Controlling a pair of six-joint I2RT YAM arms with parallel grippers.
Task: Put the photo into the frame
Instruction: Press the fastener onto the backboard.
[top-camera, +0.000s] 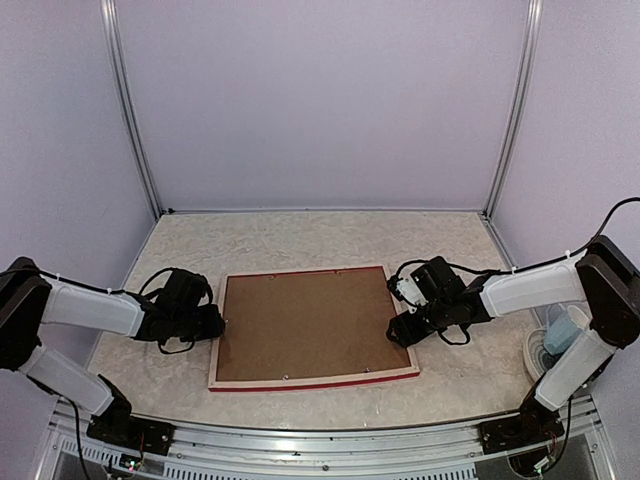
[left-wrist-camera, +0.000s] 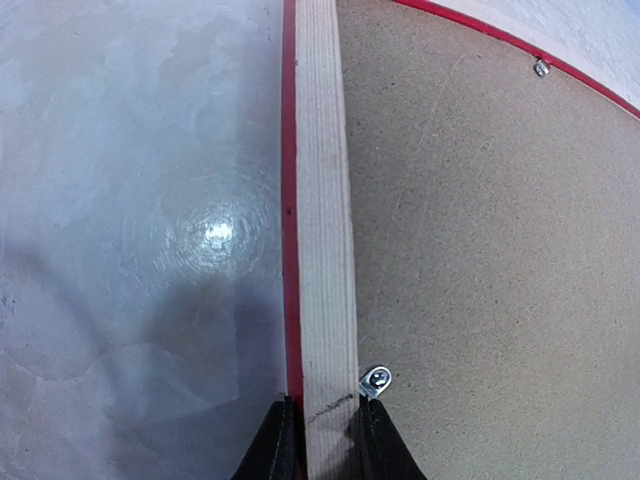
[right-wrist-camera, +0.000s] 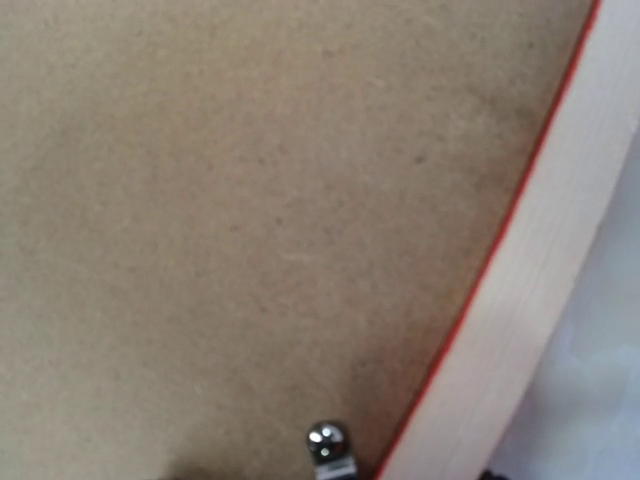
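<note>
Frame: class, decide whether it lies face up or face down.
Face down: the frame shows its pale wood back, with the brown backing board on top.

You are looking at the frame (left-wrist-camera: 325, 200), its pale wood rail bare and finely grained with a smooth red-painted lip, the matt, speckled brown backing board (left-wrist-camera: 480, 250), small shiny metal tabs (left-wrist-camera: 375, 380) and the smooth marbled desk (left-wrist-camera: 130, 230) with its glossy sheen.
</note>
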